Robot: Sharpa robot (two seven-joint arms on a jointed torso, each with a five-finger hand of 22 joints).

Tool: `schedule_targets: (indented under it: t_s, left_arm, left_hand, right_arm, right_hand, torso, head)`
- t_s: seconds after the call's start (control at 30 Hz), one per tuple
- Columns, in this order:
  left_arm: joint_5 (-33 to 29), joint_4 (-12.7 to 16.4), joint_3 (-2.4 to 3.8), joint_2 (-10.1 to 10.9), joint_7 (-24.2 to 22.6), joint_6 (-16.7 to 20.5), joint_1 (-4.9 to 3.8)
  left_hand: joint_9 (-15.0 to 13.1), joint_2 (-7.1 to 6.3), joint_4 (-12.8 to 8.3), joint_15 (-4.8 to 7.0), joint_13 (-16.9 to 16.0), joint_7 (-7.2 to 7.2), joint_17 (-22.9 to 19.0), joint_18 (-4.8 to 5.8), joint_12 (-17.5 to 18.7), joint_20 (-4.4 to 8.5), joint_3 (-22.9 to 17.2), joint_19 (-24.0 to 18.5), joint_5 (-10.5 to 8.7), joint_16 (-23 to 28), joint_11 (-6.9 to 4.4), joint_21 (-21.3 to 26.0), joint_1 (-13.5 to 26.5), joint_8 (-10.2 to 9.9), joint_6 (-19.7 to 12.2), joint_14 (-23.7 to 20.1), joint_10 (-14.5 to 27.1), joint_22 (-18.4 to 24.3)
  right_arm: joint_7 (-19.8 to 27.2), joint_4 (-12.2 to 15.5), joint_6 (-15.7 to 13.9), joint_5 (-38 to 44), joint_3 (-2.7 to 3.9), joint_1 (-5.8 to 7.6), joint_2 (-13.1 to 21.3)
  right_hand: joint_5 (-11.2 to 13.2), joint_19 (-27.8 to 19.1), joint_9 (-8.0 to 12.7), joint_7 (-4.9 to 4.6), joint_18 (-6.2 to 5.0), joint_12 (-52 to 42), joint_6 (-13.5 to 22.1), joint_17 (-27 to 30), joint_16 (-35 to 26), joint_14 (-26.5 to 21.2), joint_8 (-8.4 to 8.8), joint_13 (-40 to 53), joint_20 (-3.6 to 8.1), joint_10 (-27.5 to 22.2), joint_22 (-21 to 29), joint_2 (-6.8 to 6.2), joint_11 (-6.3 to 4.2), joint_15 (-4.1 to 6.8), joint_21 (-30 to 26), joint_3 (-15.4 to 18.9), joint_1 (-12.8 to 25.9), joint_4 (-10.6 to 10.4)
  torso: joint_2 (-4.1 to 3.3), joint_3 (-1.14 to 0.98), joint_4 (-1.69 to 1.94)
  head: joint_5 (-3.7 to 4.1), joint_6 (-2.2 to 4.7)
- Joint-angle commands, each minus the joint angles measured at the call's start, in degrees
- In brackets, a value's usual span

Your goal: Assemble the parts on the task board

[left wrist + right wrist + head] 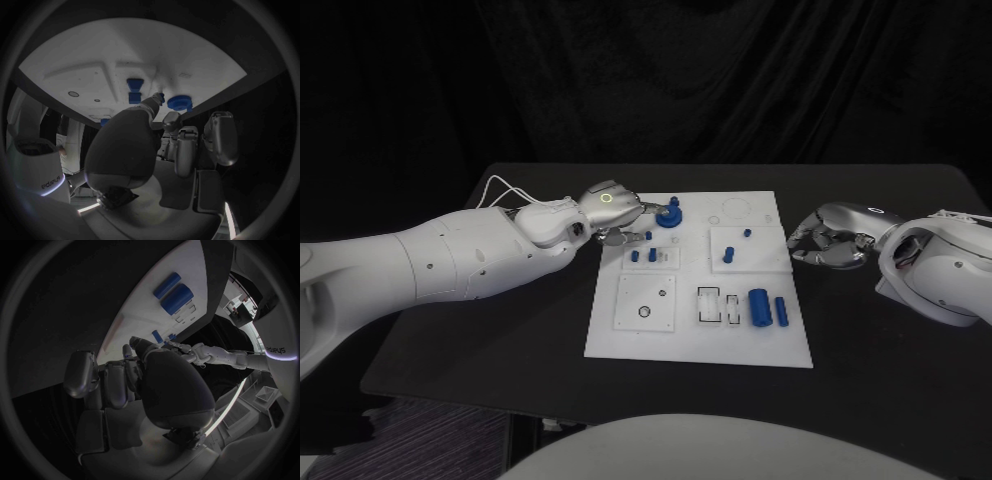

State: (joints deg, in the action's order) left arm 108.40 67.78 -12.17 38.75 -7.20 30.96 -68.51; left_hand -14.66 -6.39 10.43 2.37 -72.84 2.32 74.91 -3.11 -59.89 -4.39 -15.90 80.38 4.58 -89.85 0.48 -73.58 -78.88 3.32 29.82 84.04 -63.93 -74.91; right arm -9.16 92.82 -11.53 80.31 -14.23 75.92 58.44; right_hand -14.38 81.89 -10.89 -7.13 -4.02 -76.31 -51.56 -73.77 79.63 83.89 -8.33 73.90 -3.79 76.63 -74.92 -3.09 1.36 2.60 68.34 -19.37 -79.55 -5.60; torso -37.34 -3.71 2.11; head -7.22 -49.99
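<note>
The white task board (pixel 704 340) lies in the middle of the black table. My left hand (pixel 620 215) hovers over its far left corner, fingers curled in, one finger stretched out with its tip by a small blue piece (pixel 160 96). Beside it stands a round blue part with a knob (pixel 669 216), also in the left wrist view (pixel 180 102). Two short blue pegs (pixel 643 255) stand just nearer. My right hand (pixel 826 238) hovers off the board's right edge with fingers curled and nothing in them. A thick blue cylinder (pixel 759 306) and a thinner one (pixel 780 311) lie at the near right.
More small blue pegs (pixel 728 255) stand in the board's right middle plate. A plate with a round hole (pixel 646 312) sits at the near left, and empty slots (pixel 711 305) lie beside the cylinders. Black table (pixel 473 330) surrounds the board.
</note>
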Motion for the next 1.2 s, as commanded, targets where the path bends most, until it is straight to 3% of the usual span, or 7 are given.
schedule_targets:
  t_s: [0.03, 0.1, 0.2, 0.3, 0.57, 0.77, 1.2]
  left_arm:
    - [-4.88, 1.17, 0.05, 1.34, -2.21, 11.04, -0.02]
    - [-12.07, 2.17, 0.05, 2.85, -6.08, 13.03, -0.25]
    - [-24.71, 3.25, 0.05, 4.98, -13.84, 12.85, -0.74]
    - [-39.47, 4.4, 0.05, 7.56, -22.68, 8.42, -1.12]
    - [-82.11, 6.7, 0.03, 11.74, -34.28, -16.62, -1.42]
    - [-105.01, 9.66, 0.02, 12.03, -36.47, -28.83, -0.72]
    - [-108.75, 14.34, 0.01, 13.98, -39.58, -33.14, 1.21]
  left_hand:
    - [0.84, 0.27, 1.77, 0.23, 5.47, 0.94, 11.96, -1.1, 9.9, 0.13, 0.71, -1.71, 0.0, 1.91, 0.34, 2.8, -0.41, -0.1, 0.66, 3.63, 9.54, -9.49]
    - [1.37, 0.25, 2.79, 0.02, 8.9, 1.19, 9.4, -1.49, 15.58, -0.28, 0.94, -3.34, 0.25, 3.78, 0.54, 5.27, -1.16, -0.1, 0.97, 1.51, 14.81, -8.86]
    - [1.46, 0.26, 6.79, -4.6, 17.97, -0.97, -22.63, -5.32, 27.89, -3.13, 2.2, -33.01, 2.35, 38.37, 4.1, 42.47, -1.28, 0.58, 6.1, -41.34, 29.86, 1.14]
    - [2.18, 1.3, 5.96, -7.65, 26.92, -2.38, -34.15, -4.54, 31.35, -4.43, 5.82, -41.68, 2.37, 52.28, 5.58, 52.28, 1.85, 0.57, 10.72, -48.8, 34.64, 5.16]
    - [7.45, 6.15, 6.41, -4.41, 58.85, -4.33, -69.67, -6.66, 50.28, -3.87, 22.01, -68.4, -1.51, 88.09, -0.14, 70.32, 12.33, -0.49, 0.09, -80.25, 56.05, 30.48]
    - [11.95, 8.93, 6.39, -5.17, 67.11, -2.37, -74.91, -6.17, 54.52, -3.65, 23.94, -77.54, -1.37, 89.85, -2.0, 71.69, 12.67, -1.43, -14.17, -84.04, 60.43, 52.38]
    - [12.79, 13.19, 6.25, -5.2, 70.25, 0.22, -74.91, -6.35, 53.25, -3.82, 27.64, -78.05, 0.95, 89.85, -1.72, 71.82, 9.68, -1.49, -14.52, -84.04, 60.85, 58.49]
  right_arm:
    - [-0.56, 0.46, -1.35, 0.1, 0.04, -0.09, 0.51]
    - [-0.63, 0.89, -1.83, 0.1, 0.05, 0.18, 1.0]
    - [-0.74, 1.46, -2.28, 0.1, 0.05, 1.31, 1.57]
    - [-0.62, 1.89, -2.51, 0.1, 0.06, 3.44, 1.73]
    - [0.47, 1.47, -3.33, 1.71, 0.06, 8.12, -0.4]
    - [2.13, -0.81, -3.52, 5.59, 0.06, 7.2, -3.05]
    - [3.67, -5.89, -2.75, 11.15, 0.06, 3.35, -8.22]
  right_hand:
    - [0.38, -0.25, 0.03, 0.07, -0.58, 0.44, -0.27, 0.1, -0.17, 1.28, -0.27, -0.32, -0.11, -0.29, -8.95, -0.22, 0.34, -0.36, -0.17, 0.32, 0.39, -0.07]
    - [0.39, -0.41, 0.04, 0.07, -0.65, 0.92, -0.32, 0.36, -0.34, 1.18, -0.3, -0.82, -0.13, -0.8, -8.84, -0.32, 0.37, -0.38, -0.57, 0.35, 0.31, -0.01]
    - [0.34, -0.76, 0.08, 0.01, -0.81, 2.04, -0.4, 0.86, -0.71, 0.93, -0.33, -1.92, -0.22, -2.04, -8.61, -0.47, 0.5, -0.49, -1.42, 0.38, 0.18, 0.0]
    - [0.25, -1.96, 0.23, -0.28, -1.28, 6.76, -0.39, 2.78, -2.11, -0.11, -0.29, -6.41, -0.57, -7.35, -7.9, -0.81, 0.92, -0.9, -4.07, 0.21, -0.14, -0.18]
    - [-2.72, -6.54, 0.15, -1.25, -2.78, 29.06, -0.57, 8.6, -6.58, -4.11, -0.61, -25.89, -1.84, -31.2, -5.52, -2.59, 2.49, -2.3, -13.44, -1.7, -1.51, -0.34]
    - [-3.02, -9.28, 0.1, -2.5, -3.41, 39.9, 1.36, 11.26, -8.34, -6.83, -0.08, -35.02, -3.43, -37.95, -4.52, -3.78, 4.9, -4.37, -18.82, -3.25, -1.94, 0.15]
    - [-0.83, -7.89, 0.98, -1.23, -3.2, 47.77, 4.09, 10.06, -6.3, -6.23, 2.24, -45.58, -4.88, -36.51, -5.49, -4.86, 6.33, -5.56, -16.41, -3.12, -1.81, 1.33]
  torso:
    - [0.0, 0.03, 0.0]
    - [0.01, 0.04, 0.01]
    - [0.0, 0.04, 0.02]
    - [0.01, 0.05, 0.02]
    - [0.01, 0.08, 0.02]
    - [0.0, 0.26, 0.29]
    - [0.42, 1.89, 3.36]
  head:
    - [-0.01, -0.01]
    - [-0.23, -0.01]
    - [-0.82, -0.01]
    - [-1.2, -0.01]
    - [-1.54, -0.01]
    - [-1.11, -0.01]
    - [5.15, -0.01]
